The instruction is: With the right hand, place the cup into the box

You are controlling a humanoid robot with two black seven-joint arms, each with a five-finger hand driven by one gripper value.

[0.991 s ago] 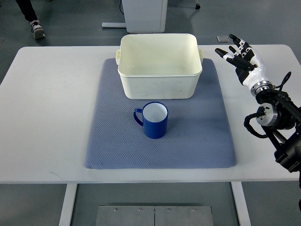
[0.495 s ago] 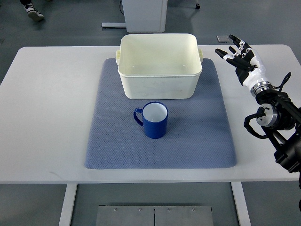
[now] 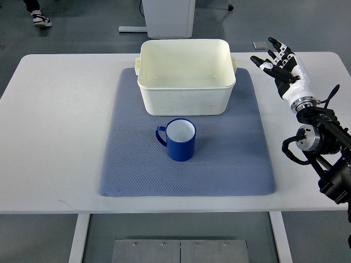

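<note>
I see the blue mug (image 3: pixel 180 139) upright on the grey-blue mat (image 3: pixel 131 164), near the mat's centre, handle toward the table's left edge, white inside, nothing in it. Just beyond it, the cream plastic box (image 3: pixel 186 98) sits at the mat's far edge, apart from the mug. Right hand (image 3: pixel 282 66) hovers over the white table's (image 3: pixel 55 137) far right corner, fingers spread and loose, holding nothing, well apart from the mug. A person's shoe (image 3: pixel 39 19) is on the floor past the far left corner.

Bright, even overhead light; sharp focus throughout. Soft, short shadows beneath cream plastic box (image 3: pixel 186 76) and glossy blue mug (image 3: pixel 180 139). Mild glare on white table (image 3: pixel 55 137).
</note>
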